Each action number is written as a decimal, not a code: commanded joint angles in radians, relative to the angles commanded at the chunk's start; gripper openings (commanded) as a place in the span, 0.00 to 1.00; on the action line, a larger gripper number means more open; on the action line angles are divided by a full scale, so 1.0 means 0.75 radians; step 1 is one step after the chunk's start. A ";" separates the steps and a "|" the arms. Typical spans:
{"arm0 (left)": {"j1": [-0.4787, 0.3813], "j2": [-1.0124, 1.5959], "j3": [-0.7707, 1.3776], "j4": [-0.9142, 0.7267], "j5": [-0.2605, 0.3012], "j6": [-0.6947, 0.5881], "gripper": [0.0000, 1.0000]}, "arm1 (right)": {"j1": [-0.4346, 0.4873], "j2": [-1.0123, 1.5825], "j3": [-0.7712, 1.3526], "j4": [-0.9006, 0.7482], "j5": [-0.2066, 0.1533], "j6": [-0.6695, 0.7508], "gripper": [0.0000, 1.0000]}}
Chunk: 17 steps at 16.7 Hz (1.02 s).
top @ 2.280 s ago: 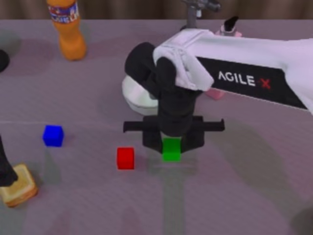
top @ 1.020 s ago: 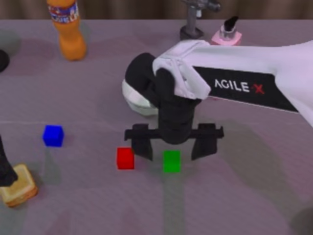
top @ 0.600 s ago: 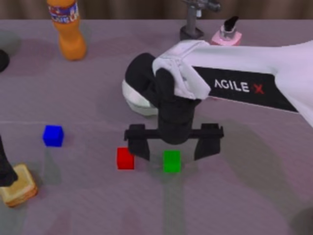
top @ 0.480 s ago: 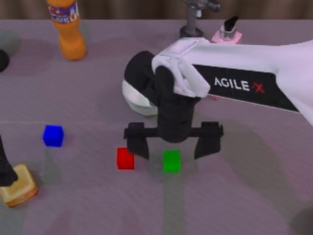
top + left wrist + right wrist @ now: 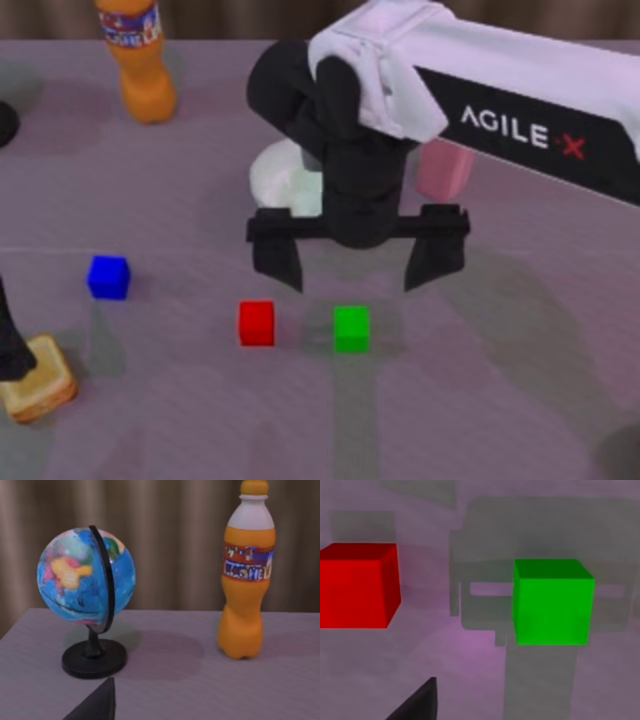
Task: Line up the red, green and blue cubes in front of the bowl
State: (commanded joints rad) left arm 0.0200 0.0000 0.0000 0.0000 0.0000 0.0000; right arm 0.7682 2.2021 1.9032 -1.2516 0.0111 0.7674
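Cubes: the red cube (image 5: pixel 257 323) and green cube (image 5: pixel 351 328) sat squarely side by side in front of the bowl (image 5: pixel 276 178); the blue cube (image 5: pixel 108 277) lay well left. Right gripper (image 5: pixel 355 262) hovered wide open (holding nothing) above them.

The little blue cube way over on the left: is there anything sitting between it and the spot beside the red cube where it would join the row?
Nothing visible does. The deep blue cube sits alone on bare purple table, with open surface between it and the bright red cube. The tan toast-like block lies nearer the camera, off that path.
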 joint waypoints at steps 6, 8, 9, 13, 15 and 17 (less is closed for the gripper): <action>-0.004 0.032 0.031 -0.022 0.001 -0.002 1.00 | -0.019 -0.032 -0.031 0.030 0.010 -0.020 1.00; -0.013 0.108 0.104 -0.074 0.002 -0.008 1.00 | -0.049 -0.121 -0.102 0.086 0.031 -0.066 1.00; -0.018 0.165 0.158 -0.110 0.001 -0.012 1.00 | -0.071 -0.184 -0.155 0.122 0.044 -0.096 1.00; -0.044 0.501 0.439 -0.303 -0.002 -0.031 1.00 | -0.202 -0.538 -0.477 0.297 0.105 -0.254 1.00; -0.061 0.733 0.606 -0.425 -0.004 -0.042 1.00 | -0.287 -0.759 -0.700 0.399 0.131 -0.349 1.00; -0.080 0.997 0.781 -0.557 -0.005 -0.052 1.00 | -0.379 -0.997 -0.952 0.509 0.149 -0.448 1.00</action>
State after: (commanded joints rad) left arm -0.0403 0.7475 0.5854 -0.4176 -0.0038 -0.0391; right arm 0.4839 1.4547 1.1894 -0.8701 0.1226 0.4316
